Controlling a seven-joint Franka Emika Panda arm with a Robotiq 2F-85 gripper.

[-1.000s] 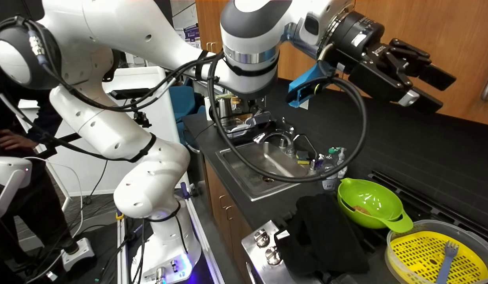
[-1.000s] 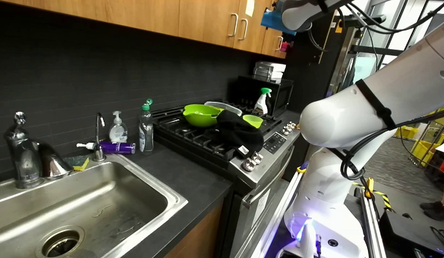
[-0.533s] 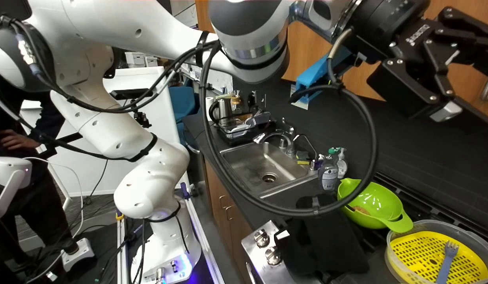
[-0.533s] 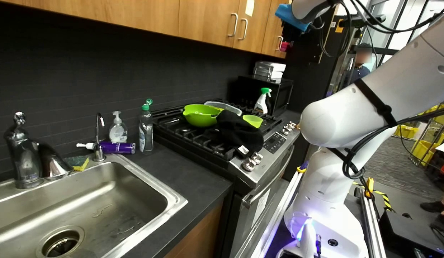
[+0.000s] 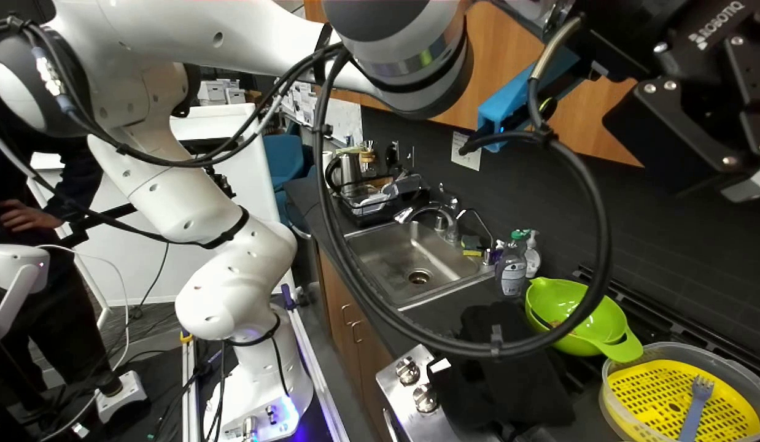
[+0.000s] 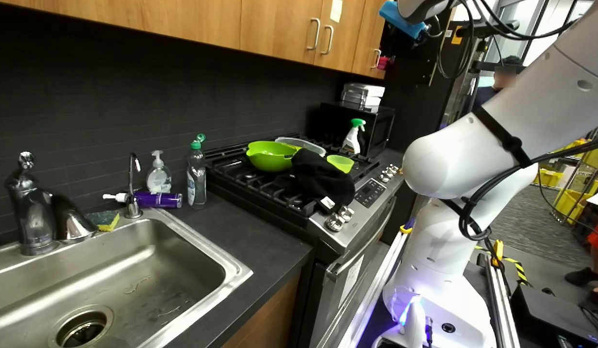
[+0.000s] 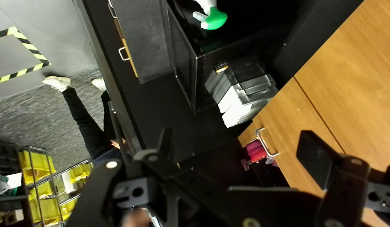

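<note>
The gripper [image 7: 236, 142] is hanging high by the cupboard [image 7: 355, 78], its two fingers [image 7: 316, 159] standing wide apart. In the wrist view the handle [image 7: 263, 143] of a cupboard door is showing in the gap between them, nearer the finger on that view's right; how far beyond the tips it is lying, I cannot tell. A red thing [image 7: 256, 151] is sitting behind the handle, too covered to name. Higher in that view, containers [image 7: 245, 97] are resting stacked on the microwave [image 7: 182, 60], and a spray bottle [image 7: 215, 19] is standing just beside it. In an exterior view the gripper is running out of frame at the upper right, a blue mount [image 5: 500, 110] sitting at its wrist and a cable [image 5: 520, 350] looping below. Down on the stove [image 6: 359, 217], a green bowl [image 6: 270, 155] and a black cloth [image 6: 323, 179] are lying side by side in both exterior views. Near the bowl, a clear tub [image 5: 721, 362] is holding a yellow strainer [image 5: 647, 396], with a fork [image 5: 695, 412] lying across it. The sink [image 6: 231, 263] is sitting along the same counter [image 6: 217, 227], well apart from the gripper.
</note>
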